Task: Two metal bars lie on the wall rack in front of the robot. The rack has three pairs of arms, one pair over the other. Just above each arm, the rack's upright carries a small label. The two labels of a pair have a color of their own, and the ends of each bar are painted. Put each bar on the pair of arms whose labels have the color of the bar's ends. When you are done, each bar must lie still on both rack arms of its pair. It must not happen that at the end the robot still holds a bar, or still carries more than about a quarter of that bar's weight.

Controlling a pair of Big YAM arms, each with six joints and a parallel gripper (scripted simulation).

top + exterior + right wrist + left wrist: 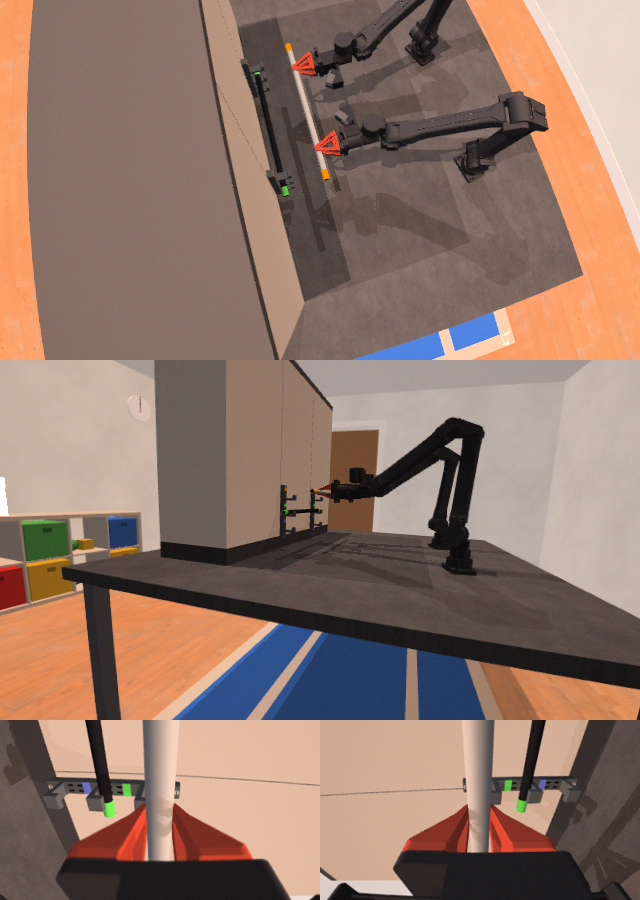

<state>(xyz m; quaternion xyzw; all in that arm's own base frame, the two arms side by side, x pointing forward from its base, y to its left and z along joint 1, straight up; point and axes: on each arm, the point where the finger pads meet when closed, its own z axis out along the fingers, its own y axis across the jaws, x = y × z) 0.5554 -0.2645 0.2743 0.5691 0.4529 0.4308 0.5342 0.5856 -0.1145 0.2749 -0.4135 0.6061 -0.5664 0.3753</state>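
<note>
"Left claw [316, 148] [322, 491] [479, 806], right claw [293, 67] [160, 805]?"

"Both pinching white bar [306, 107] [478, 760] [161, 760], orange ends overhanging. I see open room before rack [247, 75] [283, 505] [557, 780] [177, 786]."

"Black bar [270, 130] [302, 511] [531, 764] [98, 764]?"

"Middle arms, green ends jutting."

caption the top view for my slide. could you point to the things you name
Two robot arms hold a white bar [306, 107] with orange ends out from the wall rack [275, 183], where a black, green-ended bar [269, 125] rests.
</note>
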